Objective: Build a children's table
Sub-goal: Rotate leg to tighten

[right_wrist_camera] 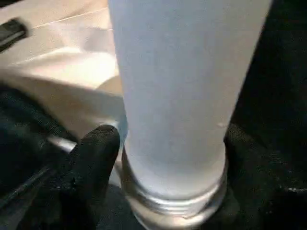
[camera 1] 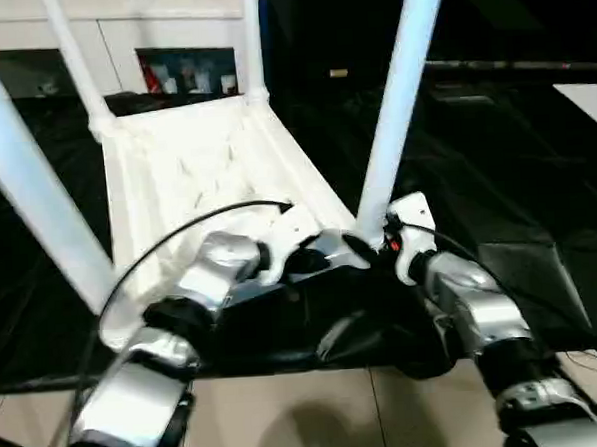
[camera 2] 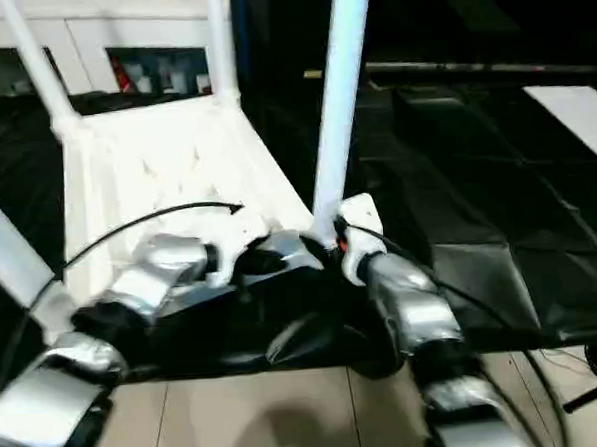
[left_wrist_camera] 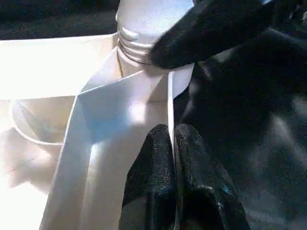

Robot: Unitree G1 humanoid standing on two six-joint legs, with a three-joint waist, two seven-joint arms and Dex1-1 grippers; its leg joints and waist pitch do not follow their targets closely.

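The children's table lies upside down on black cloth, its ribbed white underside (camera 1: pixel 186 169) facing up. Four white legs rise from the corners: near right (camera 1: pixel 402 88), near left (camera 1: pixel 26 188), and two at the back (camera 1: pixel 75 65) (camera 1: pixel 252 41). My left gripper (left_wrist_camera: pixel 172 132) is shut on the top's thin rim beside the near right corner. My right gripper (right_wrist_camera: pixel 172 143) straddles the threaded base of the near right leg (right_wrist_camera: pixel 187 86). Its fingers (right_wrist_camera: pixel 91 158) stand close on either side, slightly open.
Black cloth (camera 1: pixel 496 173) covers the worktable around the children's table; pale tiles (camera 1: pixel 308 413) show in front. A white cabinet (camera 1: pixel 119 38) with a shelf of small items (camera 1: pixel 186 74) stands at the back. A black cable (camera 1: pixel 179 230) arcs over my left forearm.
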